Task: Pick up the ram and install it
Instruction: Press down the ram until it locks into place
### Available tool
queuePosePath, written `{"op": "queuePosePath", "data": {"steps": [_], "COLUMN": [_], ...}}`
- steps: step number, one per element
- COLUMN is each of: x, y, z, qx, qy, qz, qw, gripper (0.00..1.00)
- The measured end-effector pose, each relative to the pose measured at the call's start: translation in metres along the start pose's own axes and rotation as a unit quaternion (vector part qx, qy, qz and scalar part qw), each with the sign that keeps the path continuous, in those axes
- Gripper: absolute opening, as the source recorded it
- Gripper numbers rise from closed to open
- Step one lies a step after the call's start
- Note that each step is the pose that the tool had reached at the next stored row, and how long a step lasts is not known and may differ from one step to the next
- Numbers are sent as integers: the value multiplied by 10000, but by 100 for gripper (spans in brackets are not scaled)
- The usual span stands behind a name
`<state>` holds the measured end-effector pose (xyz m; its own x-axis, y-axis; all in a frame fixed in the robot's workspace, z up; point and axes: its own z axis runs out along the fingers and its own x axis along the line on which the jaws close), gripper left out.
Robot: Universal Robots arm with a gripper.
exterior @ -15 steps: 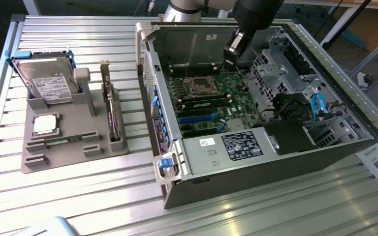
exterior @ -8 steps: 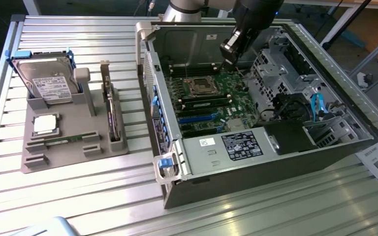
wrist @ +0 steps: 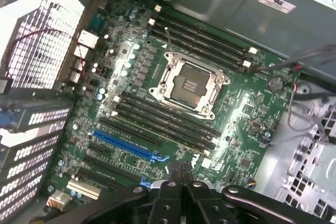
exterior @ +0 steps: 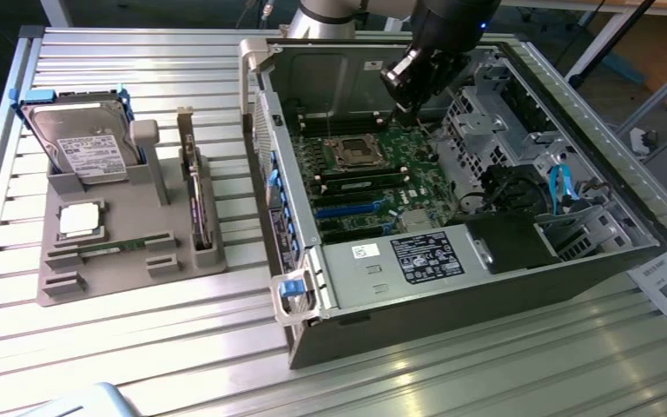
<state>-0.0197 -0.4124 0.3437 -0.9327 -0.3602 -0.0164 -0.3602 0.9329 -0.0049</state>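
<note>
The black metal claw [exterior: 406, 109] hangs inside the open grey metal computer box [exterior: 461, 291], just above the flat green main board [wrist: 118, 85]. Its two tips are pressed together and pinch nothing [wrist: 181, 169]. The ram [exterior: 114, 250] looks like the thin green stick lying in a groove of the grey plastic holder [exterior: 125, 208] on the silver ribbed counter [exterior: 136, 347], well apart from the claw. So I think the pick-up step is not done yet. A grab would call for a spread claw set on the stick's long flat sides, because it is thin and stiff and has small dark chips. The long black slots [wrist: 163, 121] beside the shiny square metal socket [wrist: 189, 85] are narrow and straight, so the stick would have to line up with one.
</note>
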Motion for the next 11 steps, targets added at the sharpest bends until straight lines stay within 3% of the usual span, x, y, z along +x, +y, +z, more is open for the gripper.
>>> {"op": "queuePosePath", "data": {"steps": [4,9,11], "x": [0,0,0], "y": [0,0,0], "z": [0,0,1], "qx": [7,17,21], "qy": [-1,-2,-3], "qz": [387,925,1153], "qw": [9993,9957,9933], "gripper": [10,10,10]}}
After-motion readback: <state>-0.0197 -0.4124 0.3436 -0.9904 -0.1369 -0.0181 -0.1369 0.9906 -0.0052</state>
